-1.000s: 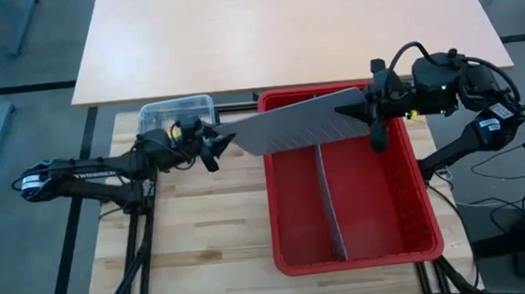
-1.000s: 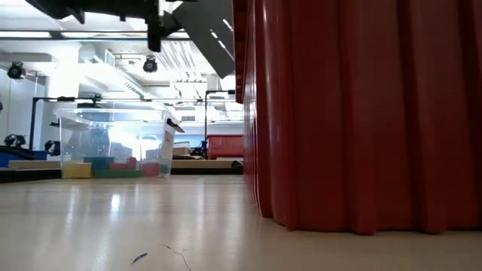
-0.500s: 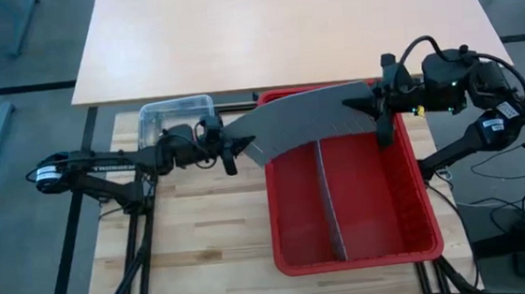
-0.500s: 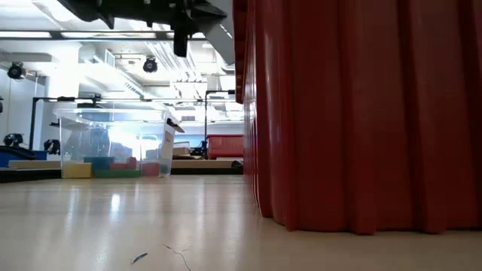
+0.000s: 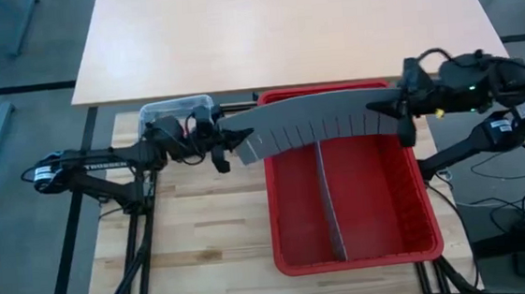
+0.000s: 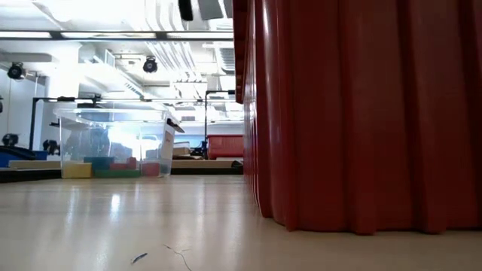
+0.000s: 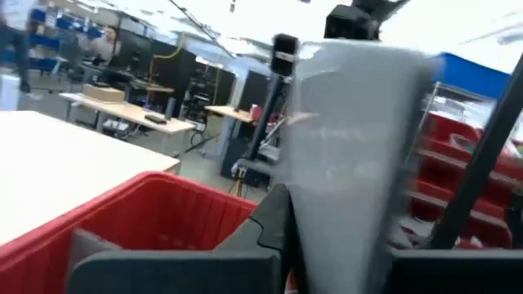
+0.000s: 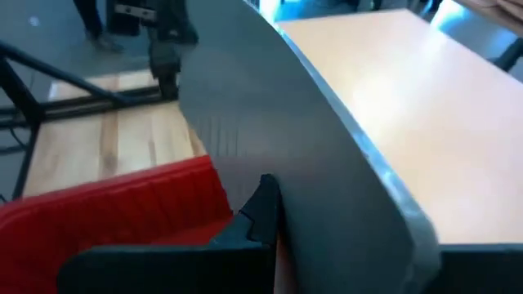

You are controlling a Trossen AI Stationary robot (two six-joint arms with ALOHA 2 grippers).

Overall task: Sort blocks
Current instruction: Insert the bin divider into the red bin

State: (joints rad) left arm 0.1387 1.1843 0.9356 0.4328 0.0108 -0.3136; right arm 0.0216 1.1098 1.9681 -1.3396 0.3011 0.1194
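Note:
A long grey slotted divider panel (image 5: 317,122) hangs bowed over the far end of the red bin (image 5: 356,257), one gripper at each end. My left gripper (image 5: 227,142) is shut on its left end, my right gripper (image 5: 399,116) on its right end. The blocks (image 6: 105,168), yellow, green and red, lie on the floor of a clear tub (image 5: 177,109) at the far left, just beyond my left gripper. My left gripper pinches the panel's left end (image 7: 327,237) between its two fingers, coming about level from the table's left. The panel stands on edge, clear of bin and table. My right gripper pinches the panel's right end (image 8: 286,204) between its fingers, coming from the table's right and slanting down. The panel curves away from it toward the other arm.
A second grey divider (image 5: 327,203) stands upright along the middle of the red bin. Bare wooden table (image 5: 204,236) lies left of the bin. A larger beige table (image 5: 282,33) stands beyond the far edge.
My left gripper has moved right to the panel's left end, taken hold of it and risen. My right gripper has drawn toward the table's right edge with the other end. The panel, first tilted flat, now stands more on edge and is arched.

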